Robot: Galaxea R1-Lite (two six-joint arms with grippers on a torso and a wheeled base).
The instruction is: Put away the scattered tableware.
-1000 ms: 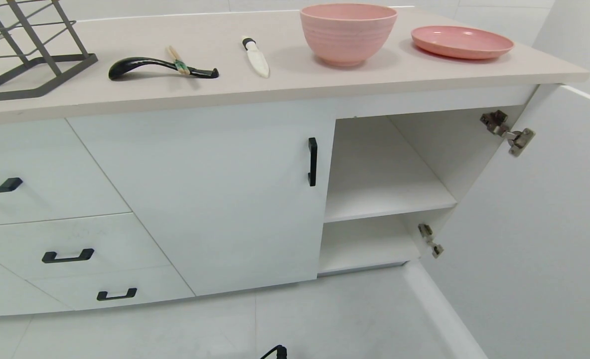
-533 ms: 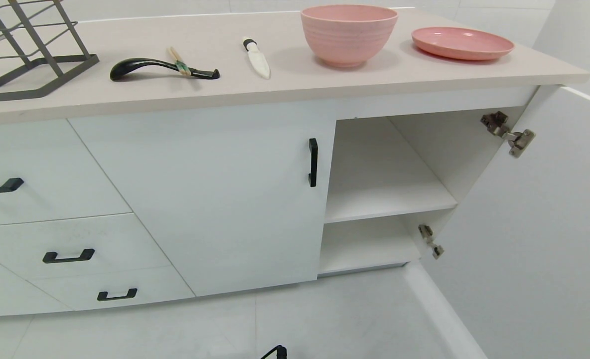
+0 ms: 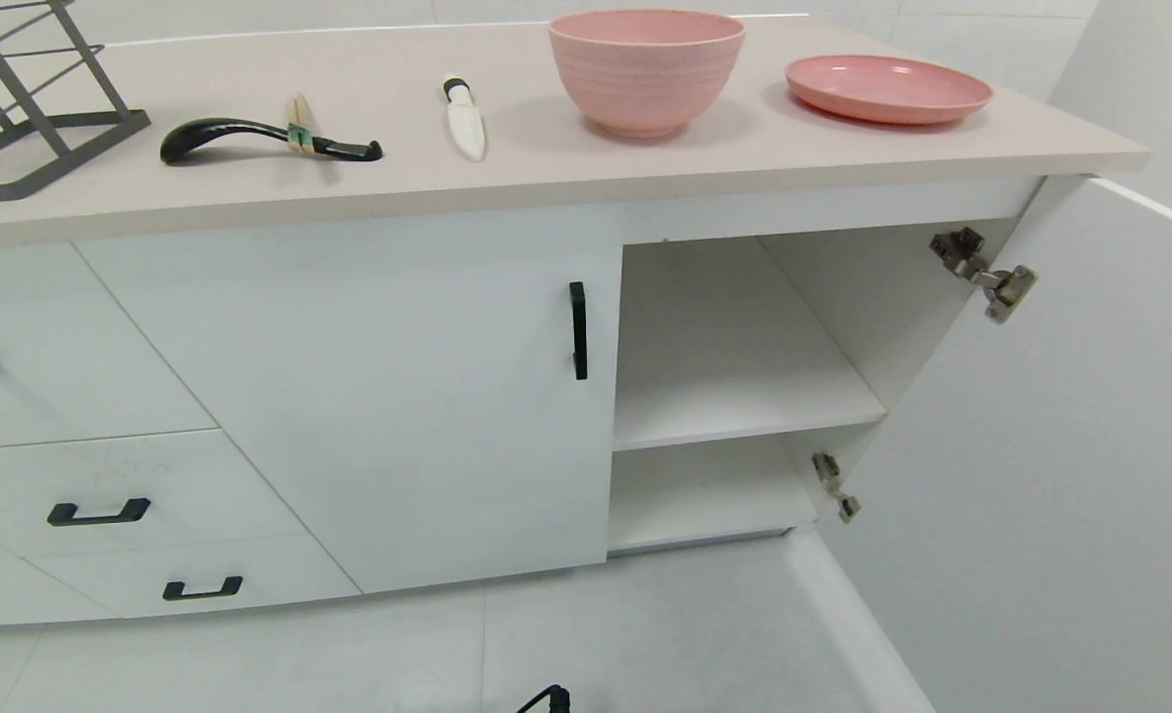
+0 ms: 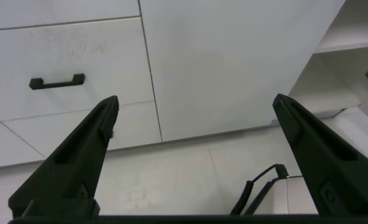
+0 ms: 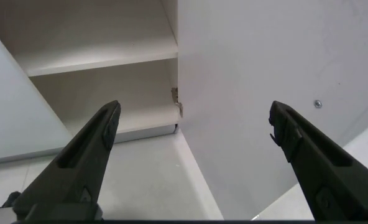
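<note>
Your head camera looked down on a beige counter [image 3: 546, 168] carrying the loose tableware. A pink bowl [image 3: 645, 69] stood at twelve o'clock, and its rim hid whatever lay inside. A pink plate [image 3: 888, 87] sat apart from it, at the bowl's three o'clock. At the bowl's nine o'clock lay a small white knife [image 3: 465, 117] with a dark handle end. Farther toward nine o'clock, a black ladle [image 3: 240, 137] rested on the counter with a pair of chopsticks [image 3: 296, 124] crossing its handle. A dark wire rack [image 3: 32, 119] stood at ten o'clock. The frame edge cut it off, so its contents could not be made out.

Below the counter, the cabinet's right-hand door [image 3: 1061, 446] hung wide open at four o'clock on two metal hinges [image 3: 982, 272]. Behind it were a white upper shelf [image 3: 734, 396] and a lower shelf [image 3: 705, 500], whose back corners fell in shadow. The neighbouring door [image 3: 378, 396] stood closed at six o'clock. Drawers [image 3: 101, 465] with black handles filled the eight o'clock side, and the frame cropped the uppermost handle.

Your left gripper [image 4: 196, 99] hung low in front of the drawers and the closed door. Its fingers [image 4: 91, 149] were spread wide, and cabinet front, floor and a black cable showed between them. Your right gripper [image 5: 195, 106] faced the open compartment and the edge of the open door. Its fingers [image 5: 87, 155] were equally wide, with the shelves and a hinge showing between them. Both grippers were well apart from the tableware on the counter.
</note>
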